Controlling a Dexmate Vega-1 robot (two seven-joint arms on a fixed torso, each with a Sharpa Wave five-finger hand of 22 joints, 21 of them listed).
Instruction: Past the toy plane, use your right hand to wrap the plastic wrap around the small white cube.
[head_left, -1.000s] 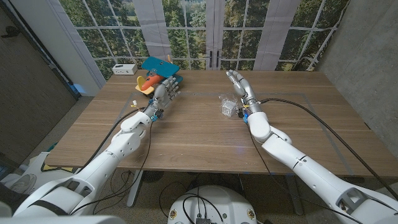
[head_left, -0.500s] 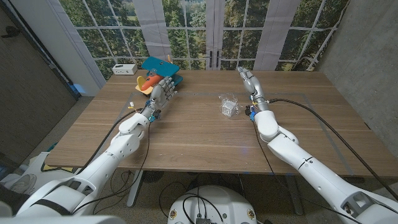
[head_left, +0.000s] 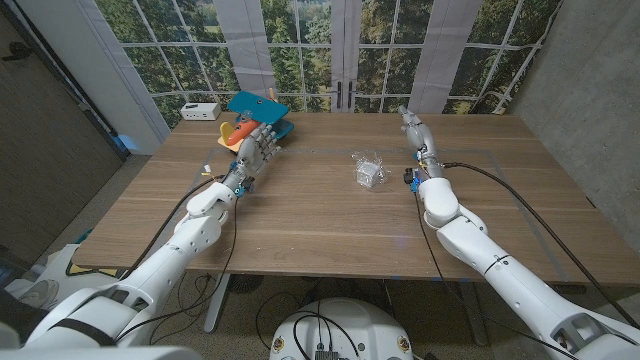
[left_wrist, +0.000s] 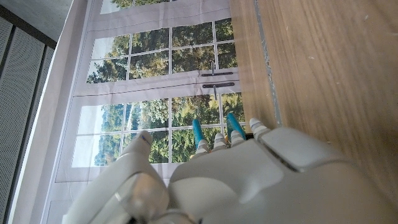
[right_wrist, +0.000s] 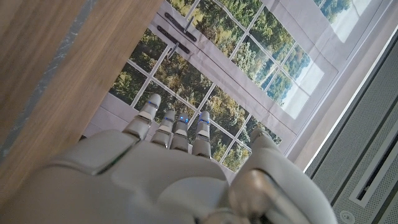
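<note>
Bare table (head_left: 330, 215) separates the right hand (head_left: 415, 132) from the wrapped cube (head_left: 368, 170); toy plane (head_left: 250, 120) sits beyond the left hand (head_left: 255, 150).

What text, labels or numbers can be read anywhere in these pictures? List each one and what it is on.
None can be read.
The small white box at the table's far left has dark marks on its side, too small to tell whether they are text.
The toy plane, the plastic wrap and both hands carry no visible lettering.

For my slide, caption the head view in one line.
Right hand open, apart from the plastic-wrapped white cube; left hand beside the toy plane.
</note>
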